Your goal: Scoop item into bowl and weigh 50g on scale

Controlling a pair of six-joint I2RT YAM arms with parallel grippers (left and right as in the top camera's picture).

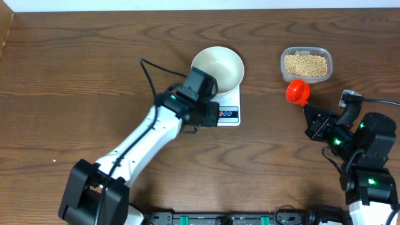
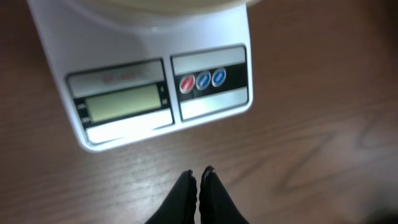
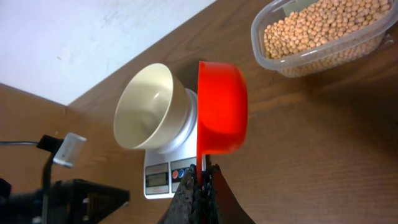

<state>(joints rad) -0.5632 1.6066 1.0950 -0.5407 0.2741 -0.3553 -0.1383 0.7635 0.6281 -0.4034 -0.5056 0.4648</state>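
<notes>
**Scooping stage, before the first load.** The right gripper (image 3: 202,179) is clamped on the handle of the red scoop (image 3: 221,109). The scoop appears empty and is held just short of the tub (image 1: 306,64), near the far right corner of the table (image 1: 75,62). The beans (image 3: 323,28) lie in that tub. The bowl (image 1: 217,66) stands empty on the scale (image 2: 155,93), by the middle of the far edge. The left gripper (image 2: 199,183), fingers pressed together and holding nothing, is poised just in front of the scale's display (image 2: 121,102) and buttons (image 2: 202,81). No reading is legible.

**Judged next move:** press a button on the scale with the left gripper while the scoop waits.

**Materials:**
- Scoop: glossy moulded plastic, deep round cup.
- Tub: clear thin-walled plastic, rounded rectangle.
- Bowl: smooth cream-white, flaring sides.
- Scale: flat white slab.
- Beans: matte tan, near-spherical.
- Table: dark wood grain.
</notes>
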